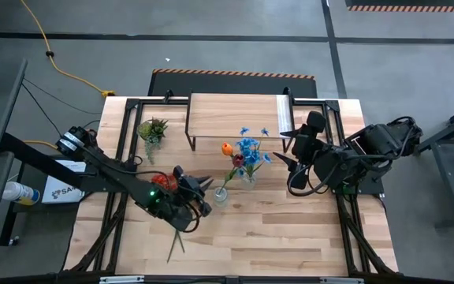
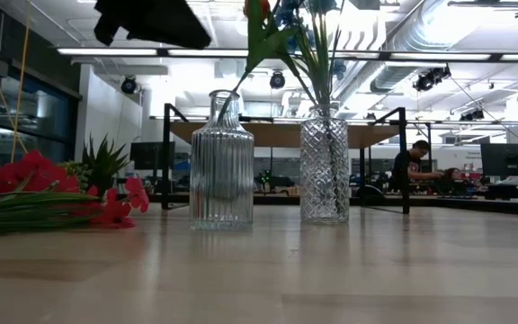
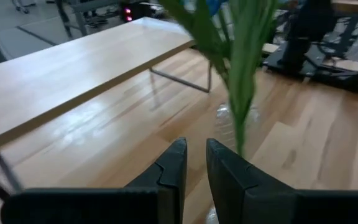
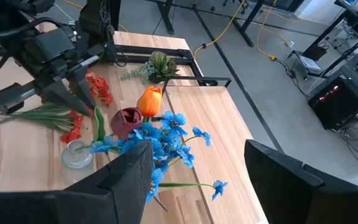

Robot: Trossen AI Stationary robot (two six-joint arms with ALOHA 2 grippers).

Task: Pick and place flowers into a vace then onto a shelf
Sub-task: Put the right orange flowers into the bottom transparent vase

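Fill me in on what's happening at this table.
A two-armed robot is arranging artificial flowers. The blue bunch stands in a cut-glass vase, and the orange tulip and maroon tulip lean out of a ribbed vase beside it. The left gripper hovers next to the ribbed vase, nearly closed with nothing between its fingers. The red bunch lies on the table. The right gripper waits open near the blue bunch. The shelf holds nothing.
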